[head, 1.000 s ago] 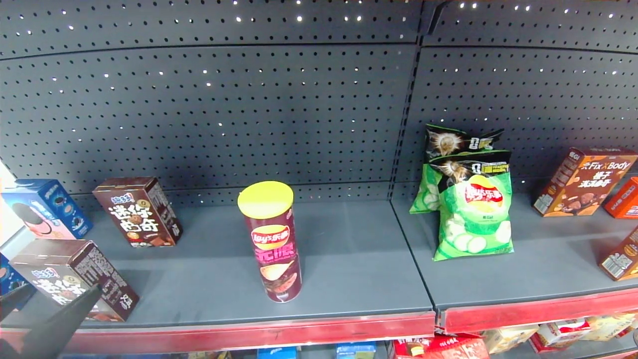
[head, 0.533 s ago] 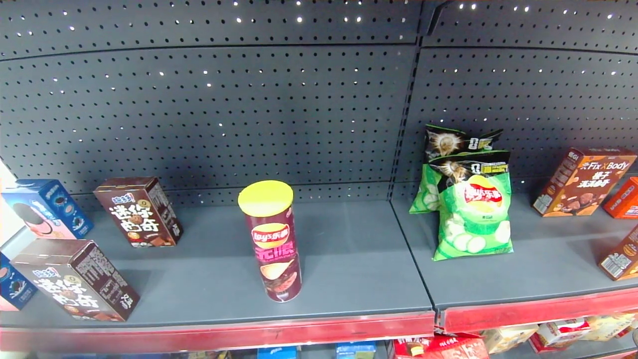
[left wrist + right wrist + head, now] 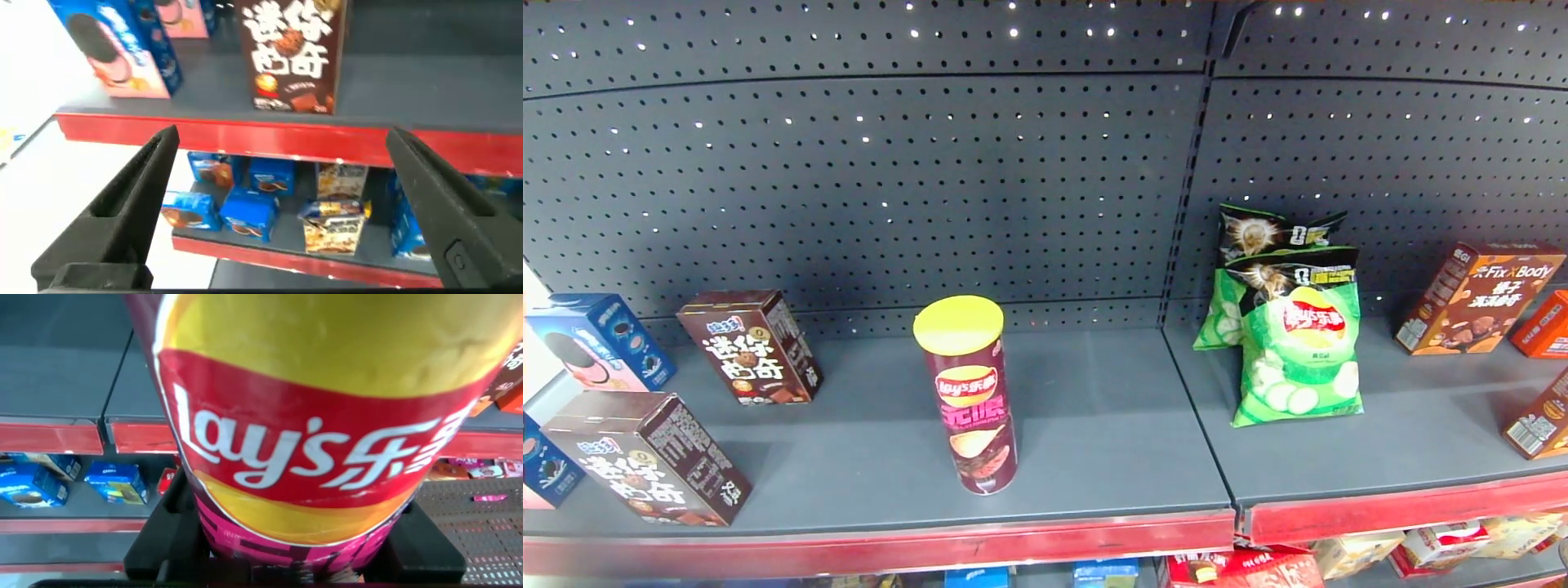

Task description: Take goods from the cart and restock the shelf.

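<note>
Can (image 3: 327,457): clamped in right end effector (image 3: 294,543), before shelf (image 3: 1094,425) edge | left end effector (image 3: 282,137) agape, empty | second can (image 3: 965,392): stands lower centre of head frame | judged step: placing; hold upright, set beside second can, release only once seated

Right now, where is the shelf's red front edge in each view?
Head view: red edge runs beneath the standing chip can.
Left wrist view: red edge below the brown box, between the open jaws.
Right wrist view: red edge behind the held chip can.
Shared landmark: grey shelf board above it.
</note>
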Robot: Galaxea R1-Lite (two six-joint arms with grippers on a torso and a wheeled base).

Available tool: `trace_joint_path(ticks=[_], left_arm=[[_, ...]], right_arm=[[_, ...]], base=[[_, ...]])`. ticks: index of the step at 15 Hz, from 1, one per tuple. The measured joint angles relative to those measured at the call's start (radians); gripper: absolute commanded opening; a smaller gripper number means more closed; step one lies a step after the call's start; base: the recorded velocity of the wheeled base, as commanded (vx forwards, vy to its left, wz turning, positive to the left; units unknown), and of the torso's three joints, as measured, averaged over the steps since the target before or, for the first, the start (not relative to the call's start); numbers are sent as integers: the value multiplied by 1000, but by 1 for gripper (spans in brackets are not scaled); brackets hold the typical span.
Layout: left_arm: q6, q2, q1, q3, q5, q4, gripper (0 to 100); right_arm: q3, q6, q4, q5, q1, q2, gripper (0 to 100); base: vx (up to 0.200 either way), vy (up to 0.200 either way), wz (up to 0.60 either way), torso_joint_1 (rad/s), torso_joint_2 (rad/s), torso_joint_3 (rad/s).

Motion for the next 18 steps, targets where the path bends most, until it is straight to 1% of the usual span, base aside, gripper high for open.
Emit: trace_joint_path(ticks=[1, 2, 3, 5, 6, 8, 10, 16, 18], left_arm=[[0, -3, 0, 9, -57, -1, 100], [-3, -6, 0, 13, -131, 11, 100], [-5, -7, 0, 16, -166, 54, 100], [-8, -8, 0, 16, -191, 55, 100], [-9, -8, -1, 16, -202, 54, 100], [-14, -8, -1, 18, -203, 53, 100], [-44, -8, -2, 18, -202, 53, 100], [-46, -7, -2, 17, -203, 53, 100], [-45, -8, -26, 16, -203, 54, 100]], right_arm=[[-4, 0, -1, 2, 1, -1, 0], [-7, -2, -2, 7, 8, -5, 0], [-11, -4, -1, 14, 17, -8, 0], [-28, -4, -1, 23, 33, -5, 0], [-45, -6, -2, 25, 47, 3, 0], [-79, -7, -12, 25, 84, 34, 0], [-96, -6, -56, 25, 114, 69, 0], [-103, -14, -142, 22, 213, 164, 0], [-102, -13, -181, 22, 244, 196, 0]], base=[[0, 0, 0, 0, 0, 0], [0, 0, 0, 0, 0, 0], [0, 0, 0, 0, 0, 0], [0, 0, 0, 0, 0, 0], [0, 0, 0, 0, 0, 0], [0, 0, 0, 0, 0, 0], [0, 0, 0, 0, 0, 0], [0, 0, 0, 0, 0, 0], [0, 0, 0, 0, 0, 0]])
